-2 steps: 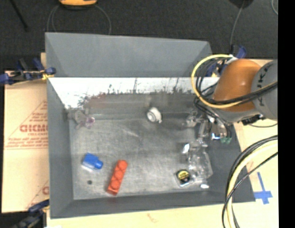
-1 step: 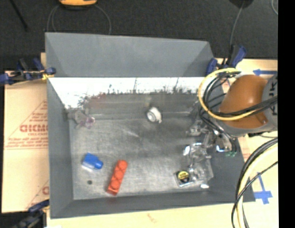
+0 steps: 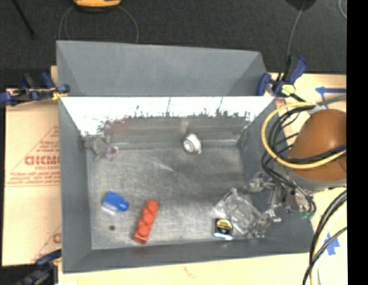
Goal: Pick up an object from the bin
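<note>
Starting at the left of the grey metal bin [image 3: 154, 79], a small pale see-through thing with a purple tint [image 3: 107, 152] lies in the far left corner of the floor, close to the back wall. Nearer the front on that side lies a small blue block [image 3: 116, 203], with a tiny dark speck [image 3: 111, 228] just in front of it. Just beside the block, to its right and not touching it, a red-orange ribbed piece [image 3: 146, 221] lies tilted, its lower end near the front wall. Further right and well apart from these 3, 1 white round thing [image 3: 192, 143] rests by the back wall, about midway across.

In the front right corner sits a clear crumpled plastic piece [image 3: 236, 209]. A small yellow, black and blue thing [image 3: 222, 227] lies against its lower left edge. The gripper [image 3: 266, 215] is down low in this same corner, right at the clear piece's right side. Its metal merges with the clear plastic, so I cannot tell how far the claw is open or whether it has hold of anything. Behind it, at the far right, the arm's orange cover [image 3: 317, 138] bulges over the bin's rim, with black and yellow cables [image 3: 272, 153] looped around it.
</note>
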`<act>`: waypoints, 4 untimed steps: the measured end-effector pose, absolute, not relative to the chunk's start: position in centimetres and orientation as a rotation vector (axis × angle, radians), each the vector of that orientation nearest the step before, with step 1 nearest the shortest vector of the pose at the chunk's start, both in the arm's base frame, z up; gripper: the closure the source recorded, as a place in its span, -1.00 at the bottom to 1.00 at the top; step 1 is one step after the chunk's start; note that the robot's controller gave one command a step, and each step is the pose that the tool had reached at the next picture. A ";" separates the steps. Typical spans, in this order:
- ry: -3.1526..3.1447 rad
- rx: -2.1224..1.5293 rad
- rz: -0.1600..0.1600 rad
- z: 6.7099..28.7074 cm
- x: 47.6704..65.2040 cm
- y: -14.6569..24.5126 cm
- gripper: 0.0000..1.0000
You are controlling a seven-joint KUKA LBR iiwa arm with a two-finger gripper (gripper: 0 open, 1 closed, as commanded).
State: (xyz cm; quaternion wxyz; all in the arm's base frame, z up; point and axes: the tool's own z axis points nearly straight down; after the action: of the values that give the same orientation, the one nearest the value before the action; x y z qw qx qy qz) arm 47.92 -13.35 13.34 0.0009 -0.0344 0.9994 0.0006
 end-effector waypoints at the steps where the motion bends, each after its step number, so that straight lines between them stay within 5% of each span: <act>1: 3.128 -0.052 -0.006 7.6 49.1 -11.9 -1.00; 2: 3.124 -0.103 -0.012 7.5 49.4 -6.9 -1.00; 3: 3.116 -0.106 -0.010 7.6 49.6 -6.9 1.00; 4: 3.128 -0.045 -0.007 19.0 56.1 -10.6 1.00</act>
State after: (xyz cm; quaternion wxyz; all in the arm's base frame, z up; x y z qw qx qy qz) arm 56.06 -10.63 19.00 0.0065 -0.0144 0.9999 -0.0022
